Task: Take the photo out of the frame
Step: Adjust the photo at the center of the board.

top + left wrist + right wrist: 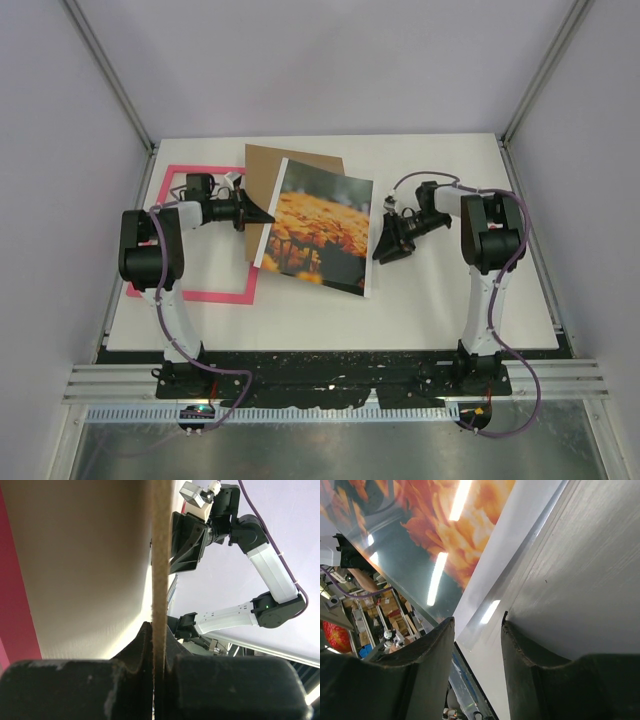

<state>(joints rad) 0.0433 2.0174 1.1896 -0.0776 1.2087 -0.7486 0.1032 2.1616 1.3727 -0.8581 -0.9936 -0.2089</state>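
Observation:
The photo (322,225), a print of orange flowers with a white border, lies at the table's middle, overlapping the brown backing board (290,165). The pink frame (200,296) lies flat at the left, under my left arm. My left gripper (262,214) is shut on the backing board's left edge; in the left wrist view the board (160,555) stands edge-on between the jaws of that gripper (159,630). My right gripper (383,243) is open at the photo's right edge; in the right wrist view that gripper (477,625) is empty, its jaws either side of the glossy photo's (445,525) white border.
The white table (430,310) is walled by pale panels at the back and sides. A metal rail (330,385) runs along the near edge by the arm bases. A strip of the pink frame (12,605) shows in the left wrist view.

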